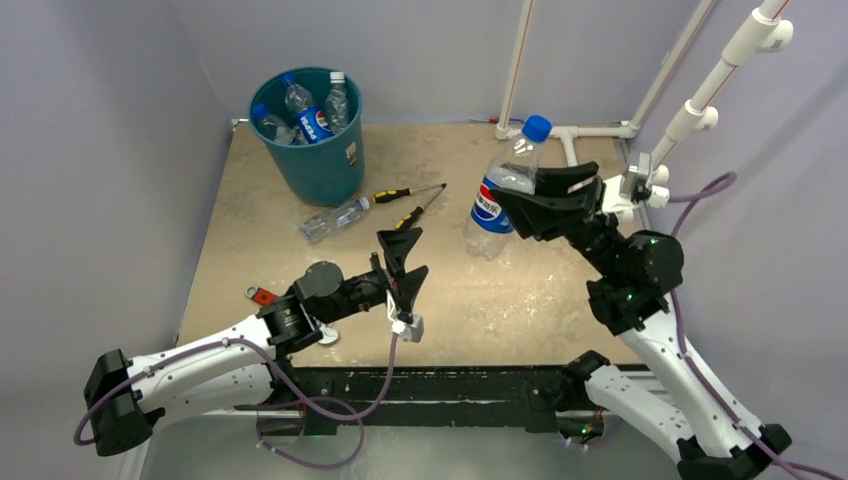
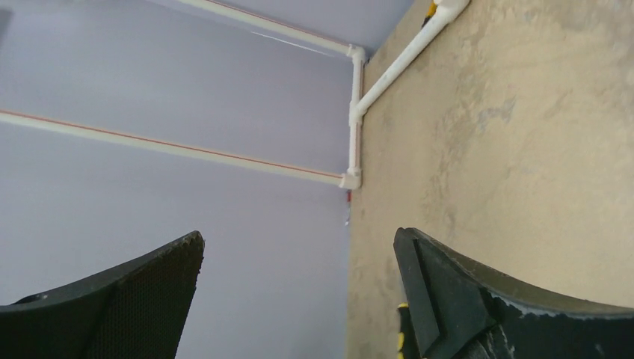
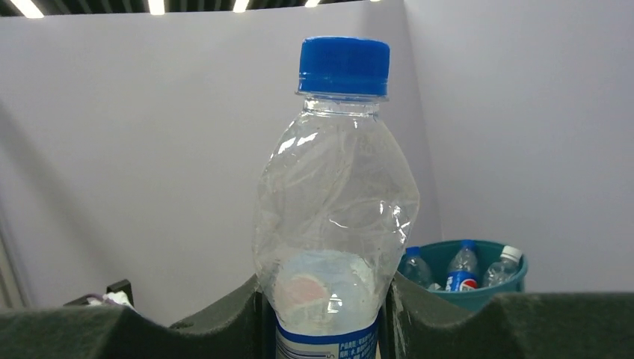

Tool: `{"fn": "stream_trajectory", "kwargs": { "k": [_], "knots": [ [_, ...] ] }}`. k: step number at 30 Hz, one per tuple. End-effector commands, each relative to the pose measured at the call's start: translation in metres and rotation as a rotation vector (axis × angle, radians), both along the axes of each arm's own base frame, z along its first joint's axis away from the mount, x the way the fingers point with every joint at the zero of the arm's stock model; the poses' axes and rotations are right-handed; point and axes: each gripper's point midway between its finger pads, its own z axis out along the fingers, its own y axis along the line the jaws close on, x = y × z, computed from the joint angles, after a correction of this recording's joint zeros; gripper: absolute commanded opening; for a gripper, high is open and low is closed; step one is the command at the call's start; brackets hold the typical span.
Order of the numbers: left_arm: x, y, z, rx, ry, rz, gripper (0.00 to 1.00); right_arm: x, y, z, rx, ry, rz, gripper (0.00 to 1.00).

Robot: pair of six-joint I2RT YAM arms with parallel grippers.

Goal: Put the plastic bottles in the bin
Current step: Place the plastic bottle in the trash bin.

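The teal bin (image 1: 322, 172) stands at the table's back left with three bottles (image 1: 305, 115) showing inside it. It also shows in the right wrist view (image 3: 467, 298), far ahead. My right gripper (image 1: 533, 197) is shut on a clear Pepsi bottle with a blue cap (image 1: 505, 190), held upright above the table's right middle. In the right wrist view this bottle (image 3: 336, 202) sits between the fingers (image 3: 224, 318). One more clear bottle (image 1: 335, 218) lies on the table in front of the bin. My left gripper (image 1: 407, 263) is open and empty over the table's middle (image 2: 299, 239).
Two yellow-and-black screwdrivers (image 1: 408, 192) lie right of the lying bottle; one handle shows in the left wrist view (image 2: 402, 333). A red-handled wrench (image 1: 262, 296) lies by the left arm. A white pipe frame (image 1: 600, 130) stands at the back right. Walls enclose the table.
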Motion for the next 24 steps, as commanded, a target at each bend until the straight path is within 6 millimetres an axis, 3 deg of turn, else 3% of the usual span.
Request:
{"fn": "stream_trajectory", "kwargs": {
  "k": [1, 4, 6, 8, 10, 14, 17, 24],
  "knots": [
    [-0.009, -0.017, 0.043, -0.326, 0.307, -0.07, 0.99, 0.014, -0.005, -0.05, -0.122, 0.034, -0.116, 0.25],
    [-0.001, -0.02, 0.082, -0.565, 0.56, -0.038, 0.99, 0.007, -0.006, -0.07, -0.168, 0.032, -0.114, 0.25],
    [0.02, -0.008, 0.112, -0.846, 0.785, 0.088, 0.99, 0.005, -0.007, -0.084, -0.191, 0.041, -0.112, 0.25],
    [0.038, 0.004, 0.127, -0.992, 0.895, 0.216, 0.99, 0.002, -0.008, -0.097, -0.202, 0.054, -0.107, 0.25],
    [0.04, 0.009, 0.141, -1.114, 0.962, 0.209, 0.99, -0.001, -0.007, -0.107, -0.203, 0.066, -0.091, 0.25],
    [0.022, 0.014, 0.179, -1.313, 1.061, -0.011, 0.99, -0.007, -0.003, -0.124, -0.235, 0.088, -0.05, 0.25],
    [0.025, 0.0, 0.203, -1.276, 1.135, -0.024, 0.99, -0.008, 0.0, -0.132, -0.262, 0.099, -0.034, 0.25],
    [0.007, -0.068, 0.22, -0.978, 1.318, -0.16, 0.92, -0.006, 0.005, -0.139, -0.279, 0.113, -0.008, 0.25]
  ]
}}
